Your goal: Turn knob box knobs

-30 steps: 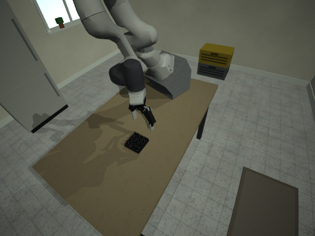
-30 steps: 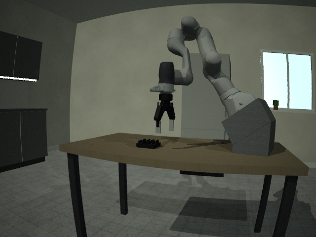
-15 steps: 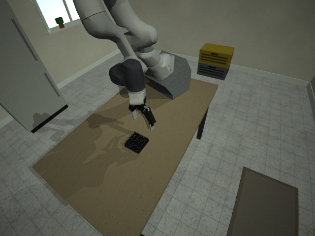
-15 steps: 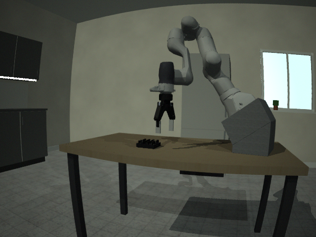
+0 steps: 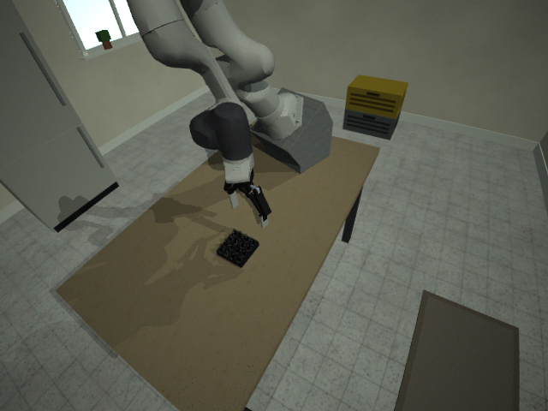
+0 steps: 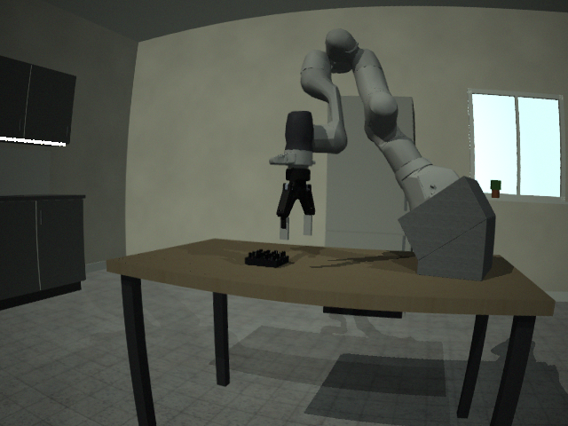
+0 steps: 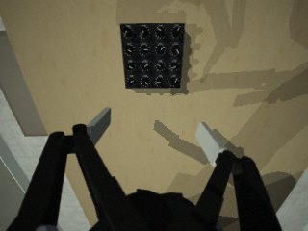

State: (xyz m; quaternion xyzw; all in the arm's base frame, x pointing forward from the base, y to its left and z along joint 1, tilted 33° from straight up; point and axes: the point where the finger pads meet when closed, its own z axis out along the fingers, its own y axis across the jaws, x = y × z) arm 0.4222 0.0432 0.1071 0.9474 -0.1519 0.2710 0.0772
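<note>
While the fingers stand wide, the box waits beyond them

Because nothing is between the fingers (image 5: 265, 221) (image 6: 307, 224), which are spread wide, they are free to go down to a knob. The box (image 5: 240, 247) (image 6: 266, 259) (image 7: 152, 57) is lower than the fingertips and ahead of them in the wrist view, not between them, standing on the tabletop (image 5: 221, 345) (image 6: 348, 284) (image 7: 72, 63).

I judge the box to be stiff and rather light, so a sideways push may make it slide. The knobs (image 5: 239, 242) (image 6: 268, 253) (image 7: 145, 49) seem hard and small, and their sides could be slippery under a weak grip. It would be best to take one knob at its sides, with its axis centred between the fingers, and to turn it without pushing. Since the neighbours stand close, the fingers should be much narrower before they enter among them.

The box lies flat, almost square, and I cannot see a sure long axis. In the wrist view, its rows run about parallel to the line from one finger to the other. The socket and names are not readable, so I cannot tell where the rear points, nor which knobs are D2 and C4.
</note>
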